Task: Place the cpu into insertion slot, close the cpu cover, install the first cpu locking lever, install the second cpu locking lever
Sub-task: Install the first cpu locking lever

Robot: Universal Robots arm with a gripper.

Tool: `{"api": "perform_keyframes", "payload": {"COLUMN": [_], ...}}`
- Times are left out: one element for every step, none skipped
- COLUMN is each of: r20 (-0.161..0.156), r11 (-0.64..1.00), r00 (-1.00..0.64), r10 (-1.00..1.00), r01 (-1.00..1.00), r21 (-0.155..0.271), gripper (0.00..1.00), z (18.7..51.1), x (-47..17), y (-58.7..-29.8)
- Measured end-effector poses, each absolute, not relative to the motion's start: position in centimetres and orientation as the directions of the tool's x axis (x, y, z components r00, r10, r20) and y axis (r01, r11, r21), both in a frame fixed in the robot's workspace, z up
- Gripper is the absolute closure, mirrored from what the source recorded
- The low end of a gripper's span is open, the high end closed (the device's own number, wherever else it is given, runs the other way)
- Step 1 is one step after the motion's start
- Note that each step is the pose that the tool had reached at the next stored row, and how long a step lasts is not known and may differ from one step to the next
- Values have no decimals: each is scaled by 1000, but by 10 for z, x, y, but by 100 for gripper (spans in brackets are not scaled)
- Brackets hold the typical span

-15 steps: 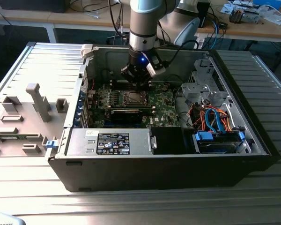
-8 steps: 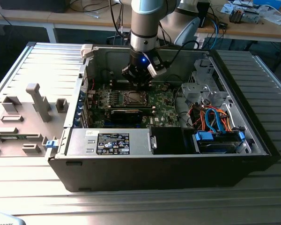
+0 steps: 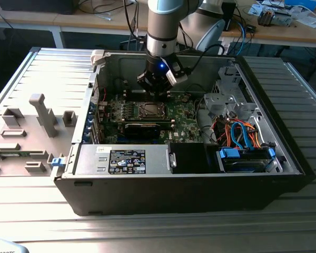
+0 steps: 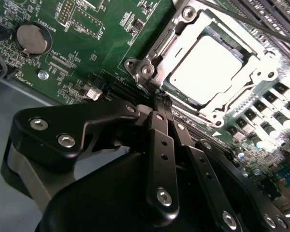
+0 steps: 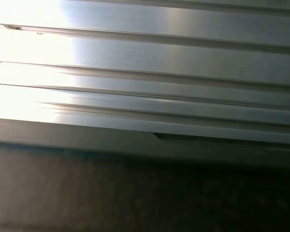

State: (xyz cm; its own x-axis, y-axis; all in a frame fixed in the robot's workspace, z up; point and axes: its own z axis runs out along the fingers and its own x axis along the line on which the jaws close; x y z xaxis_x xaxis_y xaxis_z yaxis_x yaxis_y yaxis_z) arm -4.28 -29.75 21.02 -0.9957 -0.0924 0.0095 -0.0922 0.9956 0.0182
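Observation:
The cpu [image 4: 208, 70] lies flat in the insertion slot [image 3: 149, 110] on the green motherboard [image 4: 87, 43], its silvery top shining. The cpu cover [image 4: 170, 42], a silver frame, lies down around it. My gripper [image 4: 163, 102] has its black fingers pressed together, with the tips at the socket's corner beside the frame's edge. I cannot tell whether a thin lever sits between the tips. In the exterior view the gripper [image 3: 157, 90] hangs inside the open computer case, just behind the socket.
The case holds a power supply [image 3: 127, 159] at the front, a blue-tabbed drive bay [image 3: 245, 158] and coloured cables [image 3: 237, 132] at the exterior view's right. Grey fixture blocks [image 3: 42, 113] stand outside, at the exterior view's left. A coin battery [image 4: 31, 38] sits on the board.

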Motion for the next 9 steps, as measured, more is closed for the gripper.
{"api": "perform_keyframes", "payload": {"r20": [10, 10, 10, 10, 10, 10, 10, 10, 10], "r11": [996, 996, 996, 996, 996, 996, 996, 996, 996], "r00": [-996, -996, -996, -996, -996, -996, -996, -996, -996], "r10": [-92, -92, -92, -92, -92, -92, -92, -92, -92], "r01": [-92, -92, -92, -92, -92, -92, -92, -92, -92], "r21": [17, 15, 14, 12, 11, 10, 10, 9, 9], "gripper": [89, 89, 89, 89, 89, 89, 89, 89, 89], "z": [213, 215, 215, 215, 215, 215, 215, 215, 215], "x": [-43, -43, -43, -43, -43, -43, -43, -43, -43], "y": [-298, -298, -299, -300, -305, -308, -311, -314, -316]}}
